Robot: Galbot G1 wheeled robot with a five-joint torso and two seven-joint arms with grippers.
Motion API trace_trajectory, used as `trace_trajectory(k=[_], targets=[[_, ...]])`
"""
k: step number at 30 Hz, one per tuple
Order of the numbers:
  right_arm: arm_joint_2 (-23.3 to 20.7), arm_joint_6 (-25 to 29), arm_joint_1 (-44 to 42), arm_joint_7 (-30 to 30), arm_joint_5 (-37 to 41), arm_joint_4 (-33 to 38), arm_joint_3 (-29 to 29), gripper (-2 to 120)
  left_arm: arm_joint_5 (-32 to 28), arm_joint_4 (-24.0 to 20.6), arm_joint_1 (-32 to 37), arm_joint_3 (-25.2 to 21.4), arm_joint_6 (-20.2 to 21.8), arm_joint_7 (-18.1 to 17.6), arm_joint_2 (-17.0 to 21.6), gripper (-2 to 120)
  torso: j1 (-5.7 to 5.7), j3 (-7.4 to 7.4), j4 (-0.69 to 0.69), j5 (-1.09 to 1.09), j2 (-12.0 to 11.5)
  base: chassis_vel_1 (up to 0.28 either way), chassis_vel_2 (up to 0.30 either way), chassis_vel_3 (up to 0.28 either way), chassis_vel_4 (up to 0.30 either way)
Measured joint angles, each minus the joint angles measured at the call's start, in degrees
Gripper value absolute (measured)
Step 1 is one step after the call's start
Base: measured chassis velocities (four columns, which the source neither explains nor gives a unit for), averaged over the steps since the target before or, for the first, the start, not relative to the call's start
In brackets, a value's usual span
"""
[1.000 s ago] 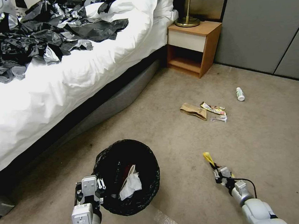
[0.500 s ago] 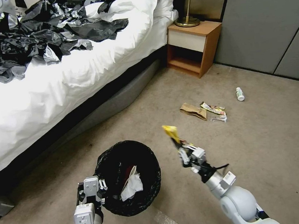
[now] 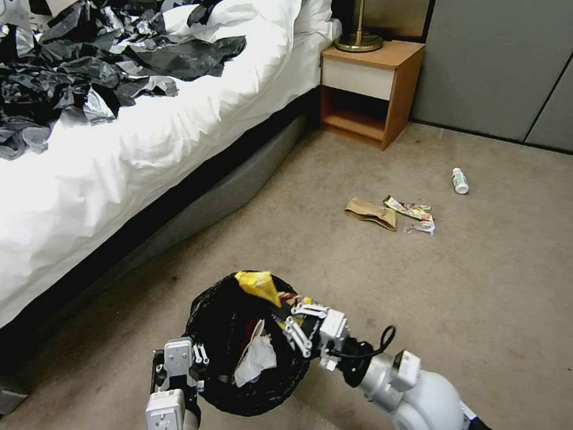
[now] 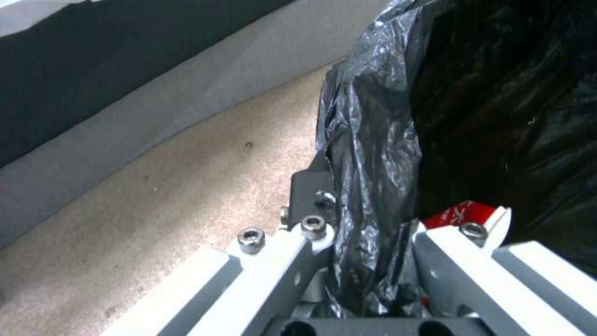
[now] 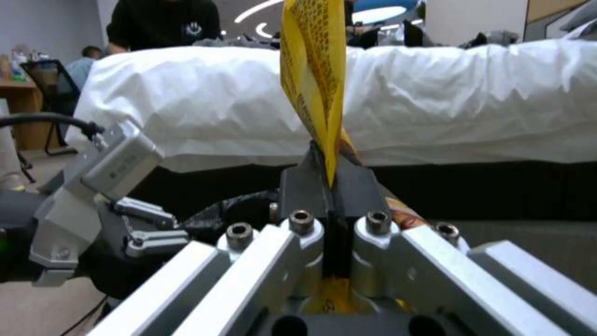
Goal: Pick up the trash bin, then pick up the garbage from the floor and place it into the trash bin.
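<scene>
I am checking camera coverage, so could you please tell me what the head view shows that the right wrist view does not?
Head view alone: the brown paper bag, the small white bottle and the crumpled white tissue inside the trash bin. Right wrist view alone: the right end effector fingers pressed together on the wrapper. Both: the yellow wrapper above the bin, the left end effector at the bin's rim, and the bed.

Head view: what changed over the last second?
The right gripper, shut on the yellow wrapper, swung from the floor on the right up and left, and is now over the bin. The left gripper kept its grip on the bin's rim. Bin and the remaining floor litter didn't move.
</scene>
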Motion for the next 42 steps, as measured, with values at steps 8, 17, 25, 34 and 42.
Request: trace_trajectory(k=[8,17,25,34,42], targets=[[1.25,-1.82,2.46,1.70,-0.94,-3.96,-2.78,0,0.74,0.06,0.02,1.10,0.00,0.07,-0.58,1,0.00,0.00,0.00,0.00,0.00,0.000,0.000,0.000,0.000],[2.25,-2.59,2.71,2.85,-3.83,-7.09,-4.45,12,1.44,-0.08,0.35,1.85,-0.02,0.09,-0.87,1,0.00,0.00,0.00,0.00,0.00,0.000,0.000,0.000,0.000],[1.86,-2.58,1.86,3.12,-4.57,-7.17,-4.53,41,1.34,-0.23,0.07,1.63,-0.03,0.09,-0.80,1,0.00,0.00,0.00,0.00,0.00,0.000,0.000,0.000,0.000],[1.47,-2.63,0.87,3.30,-5.66,-6.94,-4.43,71,1.23,-0.43,-0.15,1.59,-0.02,0.20,-0.78,1,0.00,0.00,0.00,0.00,0.00,0.000,0.000,0.000,0.000],[0.93,-2.39,0.36,3.30,-5.90,-6.24,-3.88,98,1.20,-0.61,-0.14,1.58,-0.01,0.26,-0.73,1,0.00,0.00,0.00,0.00,0.00,0.000,0.000,0.000,0.000]])
